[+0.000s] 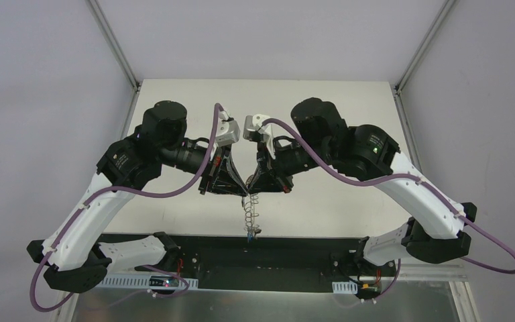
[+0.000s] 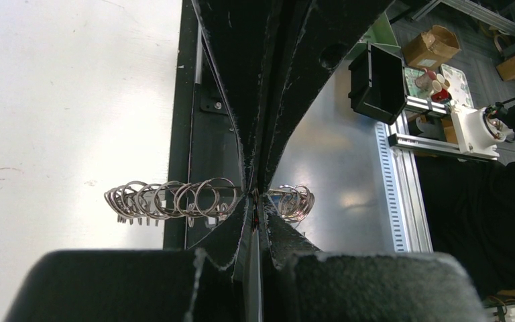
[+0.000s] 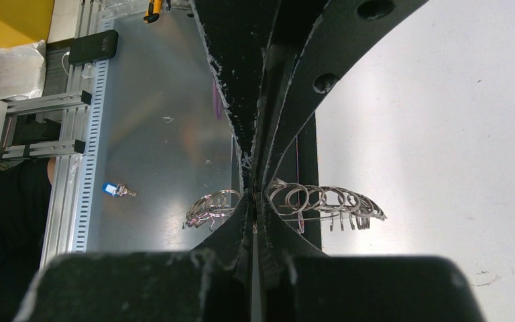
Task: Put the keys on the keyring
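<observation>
The keyring (image 1: 251,213) hangs edge-on between my two grippers, above the table's near edge, with its wire loops in a row. My left gripper (image 1: 238,189) is shut on its rim. In the left wrist view the left gripper (image 2: 257,201) pinches the ring, with loops (image 2: 167,200) fanning out on both sides. My right gripper (image 1: 263,189) is also shut on the rim. In the right wrist view the right gripper (image 3: 255,201) has loops (image 3: 325,201) on each side. One key with a blue tag (image 3: 115,190) lies loose on the silver sheet below. No other key shows.
A black strip (image 1: 308,251) runs along the white table's (image 1: 335,107) near edge. Beyond it lie a silver metal sheet (image 2: 338,154) and a slotted rail (image 2: 395,174). A black bin (image 2: 377,82) and cardboard boxes (image 2: 431,47) stand off the table.
</observation>
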You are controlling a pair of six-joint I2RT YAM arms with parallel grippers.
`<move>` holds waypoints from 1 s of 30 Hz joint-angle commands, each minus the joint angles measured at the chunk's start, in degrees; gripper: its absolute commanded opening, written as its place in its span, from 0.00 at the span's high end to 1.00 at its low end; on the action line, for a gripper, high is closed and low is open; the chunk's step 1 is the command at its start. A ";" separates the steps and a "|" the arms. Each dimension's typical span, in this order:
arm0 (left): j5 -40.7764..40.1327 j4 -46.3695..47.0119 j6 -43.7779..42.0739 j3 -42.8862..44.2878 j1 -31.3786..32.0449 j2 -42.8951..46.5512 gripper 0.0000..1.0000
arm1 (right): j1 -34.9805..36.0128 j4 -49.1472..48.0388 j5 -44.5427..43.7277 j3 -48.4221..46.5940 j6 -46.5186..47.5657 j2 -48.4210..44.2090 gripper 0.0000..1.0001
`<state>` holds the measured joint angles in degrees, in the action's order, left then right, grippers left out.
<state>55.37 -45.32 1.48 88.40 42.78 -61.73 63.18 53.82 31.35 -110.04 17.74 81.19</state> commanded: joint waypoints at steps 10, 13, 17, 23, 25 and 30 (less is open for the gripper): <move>-0.55 4.84 -2.85 1.56 0.16 3.90 0.75 | 0.35 -19.25 -5.28 10.58 -4.10 -10.21 1.00; -2.23 8.83 -1.80 1.18 0.18 6.06 0.68 | 1.31 -23.66 -9.27 12.81 -5.30 -13.14 1.00; -6.63 16.02 0.36 -1.74 0.13 9.93 0.63 | 3.72 -29.37 -14.80 16.06 -5.18 -17.14 1.00; -11.62 29.52 3.89 -7.94 0.19 15.21 0.59 | 6.17 -42.23 -18.35 23.60 -3.45 -23.50 1.00; -11.94 31.49 4.33 -8.36 0.15 15.59 0.58 | 6.73 -46.95 -18.54 26.19 -2.87 -25.35 1.00; -13.15 37.31 6.14 -9.27 0.12 15.51 0.58 | 7.54 -56.38 -19.28 30.65 -2.31 -28.58 1.00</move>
<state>44.47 -17.32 4.97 80.20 42.78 -46.00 69.95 13.13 13.87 -81.45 14.44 55.20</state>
